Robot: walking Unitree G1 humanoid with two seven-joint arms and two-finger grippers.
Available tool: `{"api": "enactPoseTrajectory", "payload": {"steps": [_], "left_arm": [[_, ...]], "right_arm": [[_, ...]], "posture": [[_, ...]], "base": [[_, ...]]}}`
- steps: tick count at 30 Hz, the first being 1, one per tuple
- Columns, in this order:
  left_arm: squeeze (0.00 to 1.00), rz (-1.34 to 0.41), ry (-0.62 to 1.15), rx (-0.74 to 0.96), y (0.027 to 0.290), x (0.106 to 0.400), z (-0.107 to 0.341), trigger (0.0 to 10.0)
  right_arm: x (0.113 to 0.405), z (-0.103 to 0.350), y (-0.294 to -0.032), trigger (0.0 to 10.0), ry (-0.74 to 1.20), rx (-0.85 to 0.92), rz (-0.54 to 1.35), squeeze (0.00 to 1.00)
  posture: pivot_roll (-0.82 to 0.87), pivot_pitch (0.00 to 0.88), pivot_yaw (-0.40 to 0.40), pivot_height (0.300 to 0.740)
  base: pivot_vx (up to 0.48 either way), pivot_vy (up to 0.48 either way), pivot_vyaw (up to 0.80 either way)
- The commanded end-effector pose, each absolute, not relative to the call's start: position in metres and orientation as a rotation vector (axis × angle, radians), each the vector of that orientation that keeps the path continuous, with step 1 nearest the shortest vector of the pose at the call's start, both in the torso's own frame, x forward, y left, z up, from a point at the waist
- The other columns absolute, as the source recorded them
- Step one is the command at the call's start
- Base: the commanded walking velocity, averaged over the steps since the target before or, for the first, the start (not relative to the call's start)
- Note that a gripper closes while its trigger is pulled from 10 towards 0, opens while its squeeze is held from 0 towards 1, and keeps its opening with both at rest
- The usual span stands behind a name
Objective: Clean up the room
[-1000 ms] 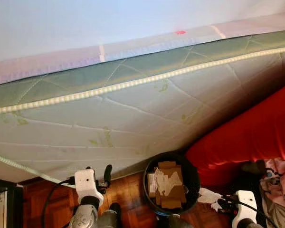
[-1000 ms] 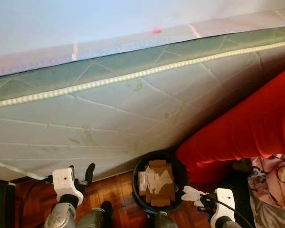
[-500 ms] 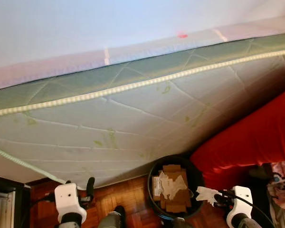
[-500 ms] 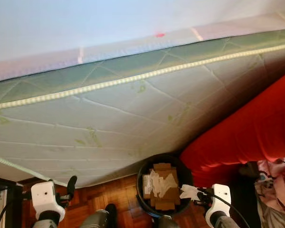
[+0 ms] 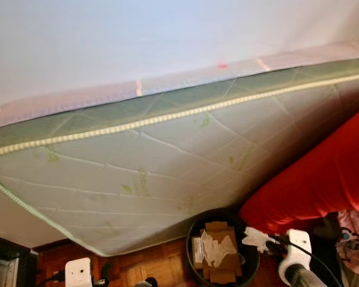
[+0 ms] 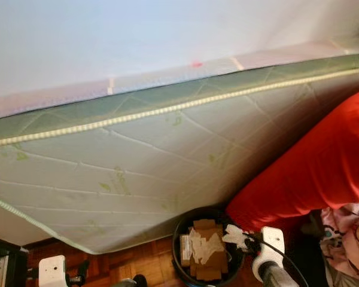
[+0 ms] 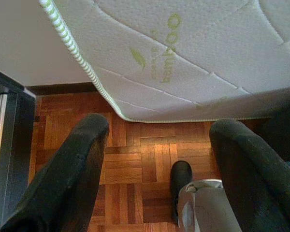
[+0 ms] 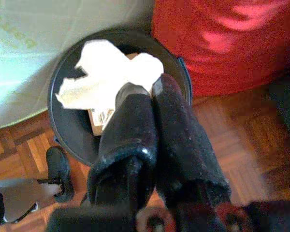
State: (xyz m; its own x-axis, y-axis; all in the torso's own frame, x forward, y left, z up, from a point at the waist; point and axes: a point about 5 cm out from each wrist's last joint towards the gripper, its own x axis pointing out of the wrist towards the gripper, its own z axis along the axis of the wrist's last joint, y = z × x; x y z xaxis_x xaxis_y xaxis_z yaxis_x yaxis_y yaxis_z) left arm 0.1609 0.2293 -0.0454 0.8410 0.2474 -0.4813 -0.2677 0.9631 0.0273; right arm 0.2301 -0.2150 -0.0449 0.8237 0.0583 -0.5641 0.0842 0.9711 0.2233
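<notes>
a crumpled tissue (image 8: 106,72) is held pinched in the right gripper (image 8: 147,94) at the bin (image 5: 194,230) rim, left gripper (image 7: 154,145) open and idle; released early, it could be dropped on the floor (image 7: 135,159)

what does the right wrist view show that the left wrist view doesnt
Right wrist view: the right gripper shut on a crumpled white paper, held over the black bin, with the red cushion beside it. Left wrist view: the left gripper open, with a dark cabinet edge to one side. Shared: the white mattress and the parquet floor.
</notes>
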Motion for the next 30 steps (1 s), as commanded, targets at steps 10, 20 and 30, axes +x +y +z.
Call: {"api": "enactPoseTrajectory", "payload": {"steps": [10, 20, 30], "left_arm": [[0.0, 0.246, 0.462, -0.061, 0.221, 0.178, -0.045, 10.0], [0.0, 0.235, 0.438, -0.049, 0.22, 0.179, -0.045, 10.0], [0.0, 0.217, 0.437, -0.038, 0.218, 0.177, -0.046, 10.0]], "right_arm": [[0.295, 0.007, -0.142, 10.0, 0.292, 0.436, 0.138, 0.0], [0.27, 0.021, -0.172, 10.0, 0.051, 0.216, 0.045, 0.0], [0.222, 0.055, -0.187, 10.0, -0.08, 0.017, 0.015, 0.0]], "posture": [[0.11, 0.081, -0.042, 0.74], [0.09, 0.092, -0.038, 0.74], [0.08, 0.104, -0.036, 0.74]], "base": [[0.0, 0.0, 0.0], [0.0, 0.0, 0.0], [0.0, 0.0, 0.0]]}}
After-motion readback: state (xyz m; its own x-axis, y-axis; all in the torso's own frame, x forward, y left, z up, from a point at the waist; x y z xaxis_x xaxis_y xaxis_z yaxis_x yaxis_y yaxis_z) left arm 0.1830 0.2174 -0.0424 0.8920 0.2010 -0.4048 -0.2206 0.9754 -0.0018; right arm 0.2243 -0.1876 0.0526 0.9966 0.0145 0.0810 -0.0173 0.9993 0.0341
